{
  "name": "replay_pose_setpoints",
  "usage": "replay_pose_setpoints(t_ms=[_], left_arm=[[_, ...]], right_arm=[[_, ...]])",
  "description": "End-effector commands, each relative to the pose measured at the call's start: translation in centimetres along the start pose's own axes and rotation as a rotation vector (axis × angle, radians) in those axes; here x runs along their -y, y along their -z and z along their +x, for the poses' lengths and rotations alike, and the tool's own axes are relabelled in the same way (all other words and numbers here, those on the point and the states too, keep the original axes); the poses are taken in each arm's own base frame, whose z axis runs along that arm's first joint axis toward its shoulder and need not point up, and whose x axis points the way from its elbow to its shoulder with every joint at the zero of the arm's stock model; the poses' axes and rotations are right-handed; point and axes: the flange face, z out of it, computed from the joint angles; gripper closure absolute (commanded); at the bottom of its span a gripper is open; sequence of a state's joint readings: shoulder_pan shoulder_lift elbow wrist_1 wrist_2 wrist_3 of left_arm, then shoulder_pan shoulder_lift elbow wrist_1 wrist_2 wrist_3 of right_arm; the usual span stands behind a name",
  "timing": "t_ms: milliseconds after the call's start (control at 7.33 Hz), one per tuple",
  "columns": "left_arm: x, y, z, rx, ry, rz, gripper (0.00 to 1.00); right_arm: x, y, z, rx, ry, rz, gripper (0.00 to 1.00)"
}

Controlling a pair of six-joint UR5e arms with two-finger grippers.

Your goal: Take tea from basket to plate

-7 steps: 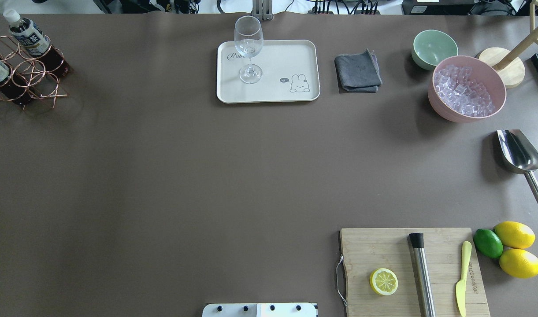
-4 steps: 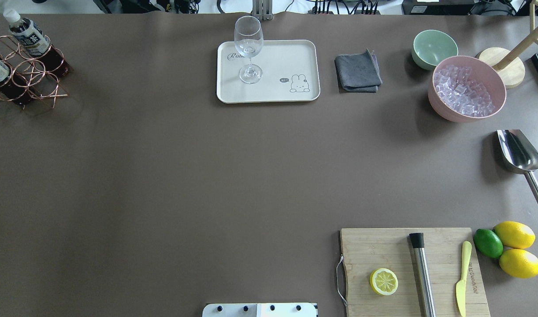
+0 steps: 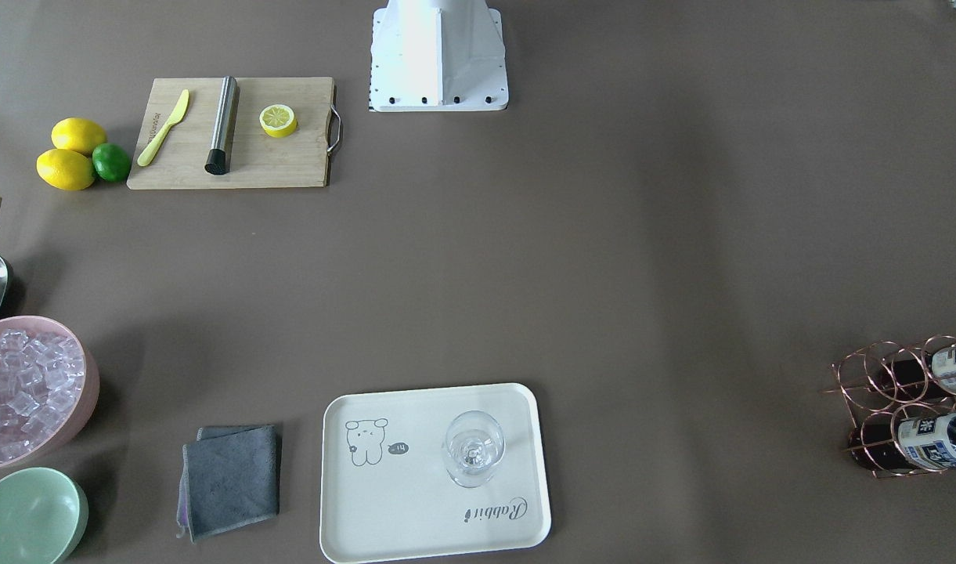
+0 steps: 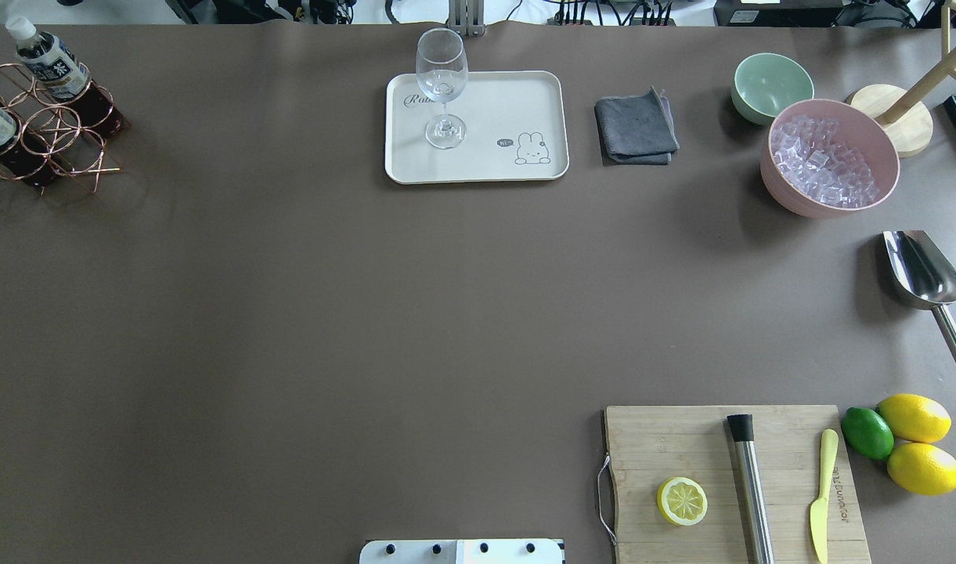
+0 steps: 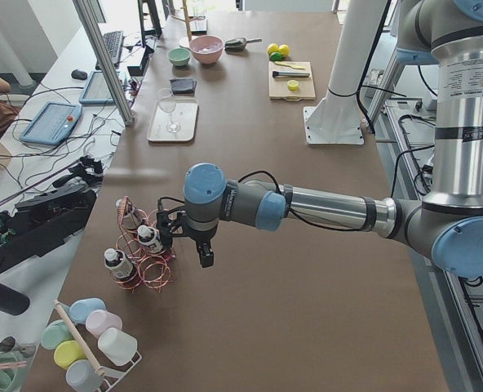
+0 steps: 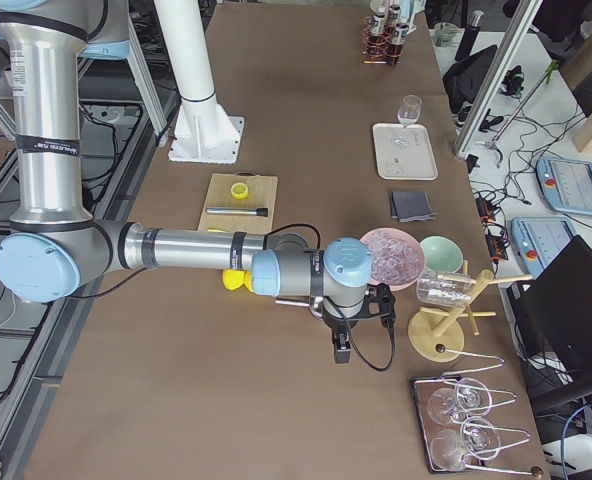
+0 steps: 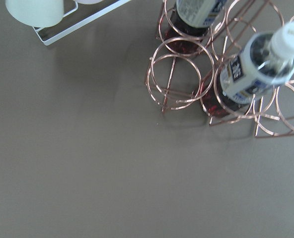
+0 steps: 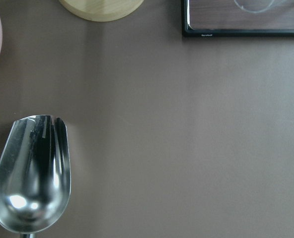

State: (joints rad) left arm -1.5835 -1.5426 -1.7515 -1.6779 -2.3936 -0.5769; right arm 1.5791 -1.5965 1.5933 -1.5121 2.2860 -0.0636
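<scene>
The copper wire basket (image 4: pixel 55 145) stands at the table's far left and holds tea bottles (image 4: pixel 51 66) with white caps and blue-white labels. The left wrist view looks down on two bottles (image 7: pixel 258 69) in the basket (image 7: pixel 179 74). The cream plate (image 4: pixel 509 102) lies at the far middle with a wine glass (image 4: pixel 441 86) on it. In the exterior left view my left gripper (image 5: pixel 184 245) hangs right beside the basket (image 5: pixel 148 261); it is open. In the exterior right view my right gripper (image 6: pixel 342 352) hangs at the table's other end; it is open too.
A grey cloth (image 4: pixel 636 129), mint-green bowl (image 4: pixel 771 86) and pink bowl of ice (image 4: pixel 830 157) stand right of the plate. A steel scoop (image 4: pixel 924 274), cutting board (image 4: pixel 728 478) with half lemon, muddler and knife, and lemons and lime (image 4: pixel 908 439) fill the right side.
</scene>
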Motion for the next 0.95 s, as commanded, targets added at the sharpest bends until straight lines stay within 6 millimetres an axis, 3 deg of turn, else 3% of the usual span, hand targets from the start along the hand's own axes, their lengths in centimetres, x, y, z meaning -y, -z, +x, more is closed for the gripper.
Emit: replay_pose_setpoints(t_ms=[0, 136, 409, 545, 682, 818], left_arm=[[2.1, 2.4, 4.1, -0.043, 0.381, 0.036, 0.02], [3.5, 3.6, 6.1, -0.068, 0.575, 0.054, 0.02], [7.1, 4.1, 8.9, -0.096, 0.839, 0.066, 0.02], [10.4, 5.7, 10.9, -0.113, 0.987, 0.106, 0.02], [13.5, 5.9, 12.4, -0.099, 1.092, 0.163, 0.02], [14.5, 5.7, 12.8, -0.096, 1.122, 0.161, 0.02]], right_arm=[[1.4, 0.2, -4.5, 0.07, 0.212, 0.144, 0.0], [1.9, -1.5, -8.2, 0.152, 0.295, 0.125, 0.0], [3.0, -2.9, -13.3, 0.208, 0.446, 0.155, 0.0], [3.6, -2.8, -15.3, 0.226, 0.502, 0.178, 0.0], [4.5, -2.7, -17.8, 0.277, 0.547, 0.178, 0.0], [6.1, -2.7, -21.0, 0.322, 0.599, 0.171, 0.0]])
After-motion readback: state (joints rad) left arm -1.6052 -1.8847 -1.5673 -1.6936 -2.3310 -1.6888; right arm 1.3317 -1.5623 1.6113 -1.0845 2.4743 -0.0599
